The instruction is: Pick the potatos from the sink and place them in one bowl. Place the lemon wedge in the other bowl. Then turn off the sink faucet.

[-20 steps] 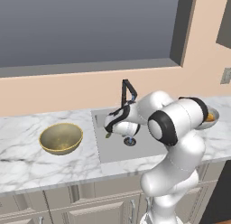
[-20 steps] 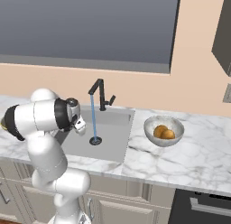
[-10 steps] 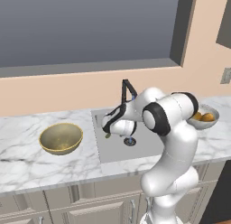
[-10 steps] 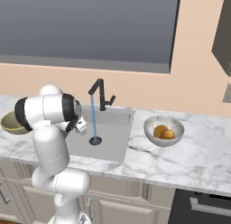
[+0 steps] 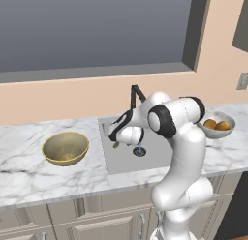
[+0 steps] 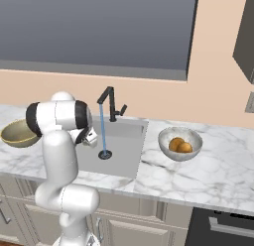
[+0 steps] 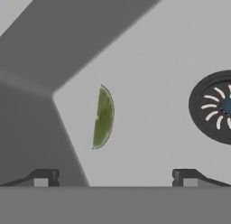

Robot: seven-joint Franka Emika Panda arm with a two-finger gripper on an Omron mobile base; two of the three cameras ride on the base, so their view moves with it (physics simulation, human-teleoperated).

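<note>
The lemon wedge [image 7: 103,117], a thin olive-green sliver, lies on the grey sink [image 5: 127,162] floor near its left wall [image 5: 116,145]. My gripper [image 7: 115,178] hangs open just above it, with the wedge ahead of and between the fingertips [image 7: 43,178]. From the left base view the gripper [image 5: 116,139] sits low in the basin. Both potatos [image 5: 216,124] [image 6: 179,145] rest in the silvery bowl [image 5: 229,122] [image 6: 166,135] right of the sink. The gold bowl [image 5: 65,148] [image 6: 15,133] stands on the left. Water runs from the black faucet [image 5: 137,95] [image 6: 111,103].
The round dark drain [image 7: 214,106] [image 5: 139,151] [image 6: 104,154] lies right of the wedge, under the blue water stream [image 6: 102,128]. The sink's left wall [image 7: 31,128] rises close beside the wedge. White marble counter [image 5: 29,178] surrounds the basin.
The arm has straightened upward and the hand has edged a little left inside the sink. The jaws have stayed open and the wedge has not moved.
</note>
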